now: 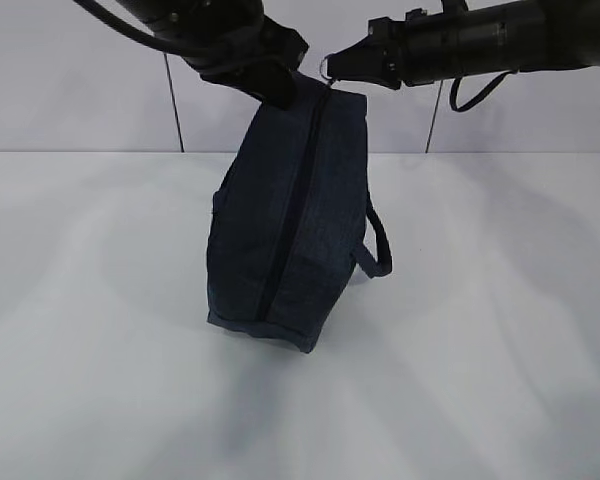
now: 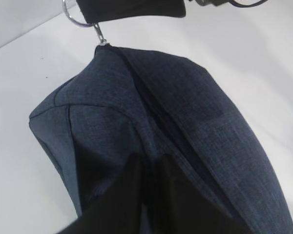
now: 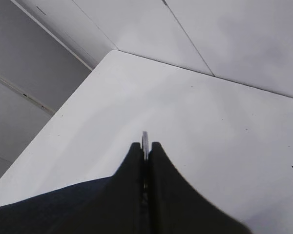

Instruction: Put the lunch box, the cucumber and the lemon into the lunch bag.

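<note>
The dark navy lunch bag (image 1: 290, 230) stands on end on the white table, tilted, its zipper closed along the side facing me. My left gripper (image 1: 270, 85) is shut on the fabric at the bag's top left edge; the left wrist view shows its fingers (image 2: 132, 195) pinching the bag (image 2: 185, 122). My right gripper (image 1: 335, 65) is shut on the silver ring pull (image 1: 326, 66) at the bag's top; the ring (image 3: 145, 141) shows edge-on between the jaws, and also in the left wrist view (image 2: 73, 14). The lunch box, cucumber and lemon are out of view.
A strap handle (image 1: 378, 245) hangs off the bag's right side. The white table (image 1: 500, 350) spreads all round the bag, and a pale wall stands behind it.
</note>
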Motion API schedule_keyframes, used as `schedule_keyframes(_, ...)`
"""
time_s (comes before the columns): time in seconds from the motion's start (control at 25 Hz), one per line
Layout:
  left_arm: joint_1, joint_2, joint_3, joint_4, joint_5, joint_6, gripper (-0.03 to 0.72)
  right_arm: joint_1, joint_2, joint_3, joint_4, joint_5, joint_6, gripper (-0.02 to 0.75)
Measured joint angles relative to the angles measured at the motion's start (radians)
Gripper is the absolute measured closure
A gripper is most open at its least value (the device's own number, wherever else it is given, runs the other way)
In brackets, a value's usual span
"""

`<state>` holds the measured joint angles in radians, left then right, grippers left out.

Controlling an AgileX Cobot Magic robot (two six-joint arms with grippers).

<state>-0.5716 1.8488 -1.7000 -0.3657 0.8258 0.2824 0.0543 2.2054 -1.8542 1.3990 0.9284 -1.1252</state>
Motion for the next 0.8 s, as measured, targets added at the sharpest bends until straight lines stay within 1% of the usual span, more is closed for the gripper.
schedule_keyframes(0.2,-0.021,-0.011,0.000,0.004,-0.002,0.038,0.649,-0.002,0.000,0.000,0.020,0.000,0.000,0.717)
schedule_keyframes(0.44,-0.053,-0.014,0.000,0.035,-0.005,0.045,0.649,-0.005,0.016,0.000,0.033,0.023,0.006,0.717)
schedule_keyframes(0.68,-0.059,-0.027,0.002,0.042,-0.021,0.045,0.649,-0.016,0.021,0.000,0.033,0.048,0.020,0.717)
schedule_keyframes(0.8,-0.072,-0.042,0.004,0.069,-0.032,0.045,0.649,-0.027,0.023,0.000,0.035,0.058,0.033,0.717)
